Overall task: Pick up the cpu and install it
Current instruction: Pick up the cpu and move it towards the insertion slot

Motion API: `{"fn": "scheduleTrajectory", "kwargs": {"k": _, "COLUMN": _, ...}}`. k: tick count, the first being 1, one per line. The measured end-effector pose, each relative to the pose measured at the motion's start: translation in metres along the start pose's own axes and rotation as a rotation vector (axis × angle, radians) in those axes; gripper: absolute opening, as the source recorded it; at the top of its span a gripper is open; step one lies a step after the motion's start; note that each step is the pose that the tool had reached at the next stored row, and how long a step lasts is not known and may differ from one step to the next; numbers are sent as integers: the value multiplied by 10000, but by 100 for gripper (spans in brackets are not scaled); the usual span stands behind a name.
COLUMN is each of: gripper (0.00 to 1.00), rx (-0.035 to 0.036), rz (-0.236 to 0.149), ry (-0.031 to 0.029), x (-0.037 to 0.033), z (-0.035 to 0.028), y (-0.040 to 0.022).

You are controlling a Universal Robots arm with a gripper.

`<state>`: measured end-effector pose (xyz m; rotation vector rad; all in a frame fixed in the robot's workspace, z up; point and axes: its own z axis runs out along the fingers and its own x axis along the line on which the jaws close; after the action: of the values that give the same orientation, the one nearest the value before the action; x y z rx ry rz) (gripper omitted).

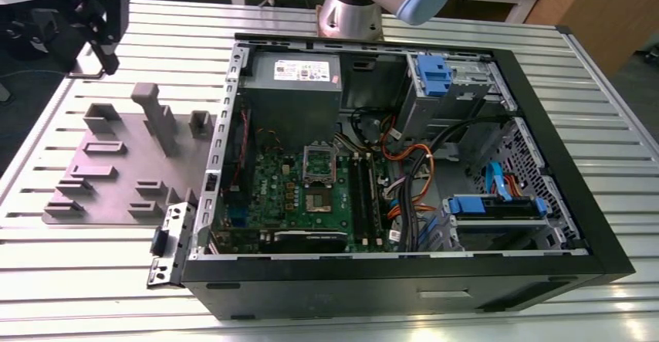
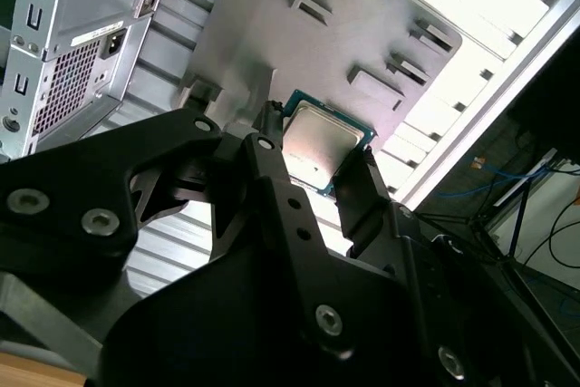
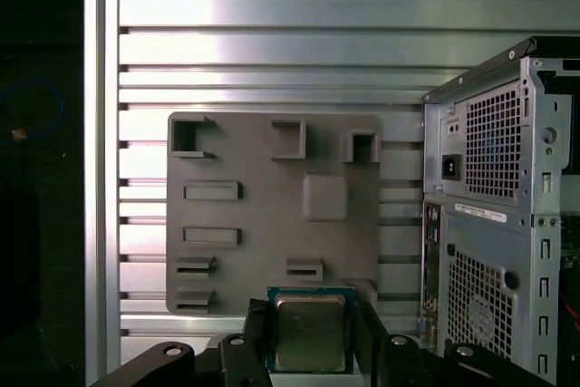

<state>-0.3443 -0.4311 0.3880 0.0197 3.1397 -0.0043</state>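
The cpu (image 3: 310,322), a small square chip with a silvery metal top and a green rim, lies flat between the black fingers (image 3: 256,337) of my gripper (image 3: 310,351), which is shut on its two side edges. In the second wrist view the cpu (image 2: 324,133) hangs clear above the grey fixture plate (image 2: 299,33), held in the gripper (image 2: 319,149). In the exterior view the gripper (image 1: 106,58) is high at the far left, beyond the fixture plate (image 1: 113,176). The green motherboard (image 1: 278,191) with its silver socket frame (image 1: 319,160) lies inside the open computer case (image 1: 412,284).
The fixture plate (image 3: 272,215) carries several raised holders and posts. The case's perforated back wall (image 3: 494,224) stands beside it. Cables (image 1: 407,164), blue drive brackets (image 1: 495,203) and a grey power supply (image 1: 293,76) crowd the case. The table (image 1: 92,272) is slatted aluminium.
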Motion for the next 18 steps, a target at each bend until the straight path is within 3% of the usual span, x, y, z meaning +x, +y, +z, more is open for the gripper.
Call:
{"fn": "scheduleTrajectory", "kwargs": {"k": 12, "gripper": 47, "rx": 0, "rz": -1, "ry": 0, "x": -96, "z": 1, "y": 1}}
{"fn": "scheduleTrajectory", "kwargs": {"k": 18, "gripper": 47, "rx": 0, "rz": 0, "ry": 0, "x": -111, "z": 1, "y": 1}}
